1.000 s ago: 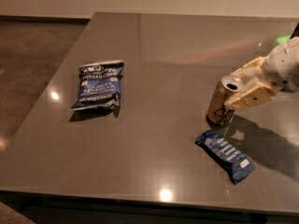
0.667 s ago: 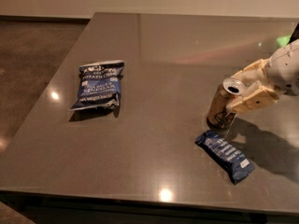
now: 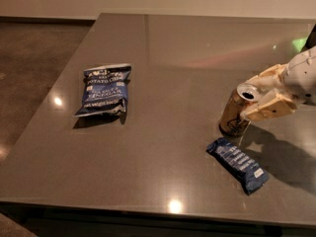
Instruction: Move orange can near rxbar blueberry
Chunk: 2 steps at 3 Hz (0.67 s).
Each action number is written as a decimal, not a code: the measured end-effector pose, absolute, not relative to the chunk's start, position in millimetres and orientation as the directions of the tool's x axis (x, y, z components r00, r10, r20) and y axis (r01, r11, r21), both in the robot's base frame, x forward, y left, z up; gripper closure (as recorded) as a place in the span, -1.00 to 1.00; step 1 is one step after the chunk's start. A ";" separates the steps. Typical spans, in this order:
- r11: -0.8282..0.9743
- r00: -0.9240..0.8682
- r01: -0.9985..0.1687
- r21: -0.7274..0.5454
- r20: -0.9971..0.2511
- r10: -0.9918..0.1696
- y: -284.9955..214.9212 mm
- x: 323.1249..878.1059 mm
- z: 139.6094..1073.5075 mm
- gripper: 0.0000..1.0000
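Camera view gives you the slim golden-orange drink can (image 3: 236,111) right of centre on the grey table (image 3: 168,48), long axis near upright, silver top tipped right. The flat dark blue bar wrapper (image 3: 238,164) lies diagonally just in front, near the front edge. Open tabletop runs left to the puffy blue chip bag (image 3: 103,89). Your cream two-finger gripper (image 3: 248,98) reaches in from the right, jaws opening at the can's upper half.

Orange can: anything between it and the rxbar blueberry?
Nothing visible. Only table surface separates the orange can, with the gripper opening near its top, from the rxbar blueberry. The chip bag lies far left.
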<state>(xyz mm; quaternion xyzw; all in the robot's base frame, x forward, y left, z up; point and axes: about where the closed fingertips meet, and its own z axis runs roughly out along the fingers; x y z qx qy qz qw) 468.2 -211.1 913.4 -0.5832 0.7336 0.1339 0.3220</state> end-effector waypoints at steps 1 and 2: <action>0.281 -0.110 -0.943 -0.180 -0.629 -0.770 -209.5 468.1 913.5 -1.00; 0.281 -0.109 -0.943 -0.180 -0.629 -0.770 -209.4 468.1 913.5 -1.00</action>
